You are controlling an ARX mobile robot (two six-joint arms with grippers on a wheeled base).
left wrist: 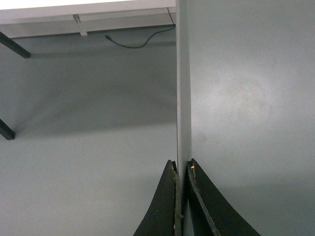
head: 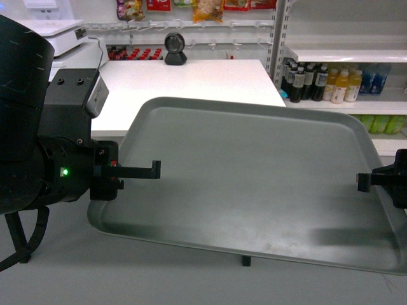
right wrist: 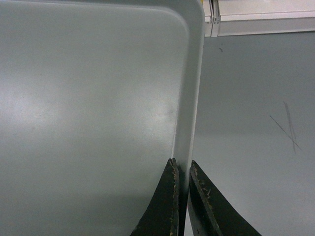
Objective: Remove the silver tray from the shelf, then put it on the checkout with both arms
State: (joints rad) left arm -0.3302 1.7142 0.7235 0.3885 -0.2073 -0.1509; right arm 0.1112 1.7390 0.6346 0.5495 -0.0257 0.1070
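The silver tray point(head: 254, 171) hides the checkout's point(head: 191, 79) near edge; frame crops its right corner.

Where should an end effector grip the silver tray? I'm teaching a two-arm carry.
On the low raised rim of the silver tray, coming in from each short side. The left end effector and right end effector pinch opposite rims; the flat, wide shape offers nothing else thin enough.

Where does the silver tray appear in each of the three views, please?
Head: the silver tray fills the centre, held above the floor.
Left wrist: its left rim runs up from the left gripper.
Right wrist: its right rim rises from the right gripper.
Shared landmark: the tray's rim.
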